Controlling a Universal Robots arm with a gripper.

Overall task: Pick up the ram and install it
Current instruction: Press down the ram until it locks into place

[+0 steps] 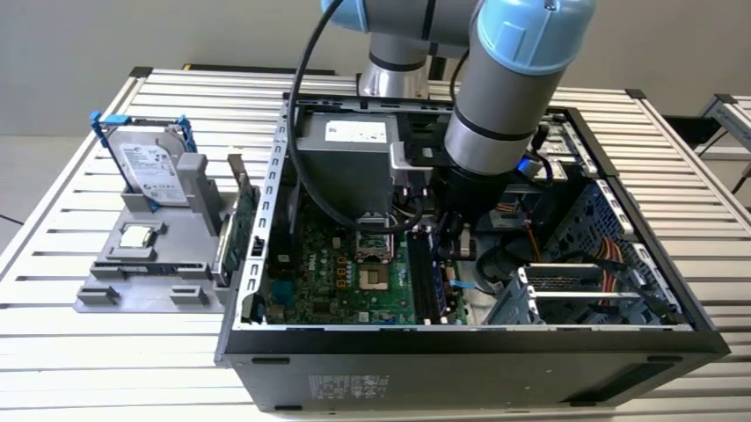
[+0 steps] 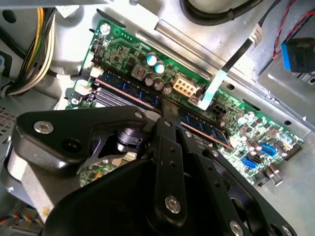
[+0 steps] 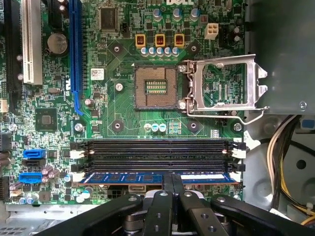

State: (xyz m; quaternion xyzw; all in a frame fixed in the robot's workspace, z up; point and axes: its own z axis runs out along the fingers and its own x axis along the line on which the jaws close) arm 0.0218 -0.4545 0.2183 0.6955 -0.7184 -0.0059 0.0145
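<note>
One ram [image 3: 157,177] stick sits in slot nearest claw [image 3: 168,183], beside three empty black slots [image 3: 157,153] on motherboard [image 3: 118,105]. Claw fingers [image 3: 168,196] pressed together on ram's top edge. Pickup done; seating looks nearly complete, latch state unclear.

A robotics lab bench: slatted aluminium table [image 1: 105,352], opened computer case [image 1: 470,352], grey parts fixture [image 1: 153,272].

- The arm [image 1: 499,97] has grey metal tube sections and pale blue joint caps.
- A black cable [image 1: 308,105] hangs along it.
- The hand [image 2: 165,115] is matte black, with jointed links held by silver screws [image 2: 172,204].
</note>
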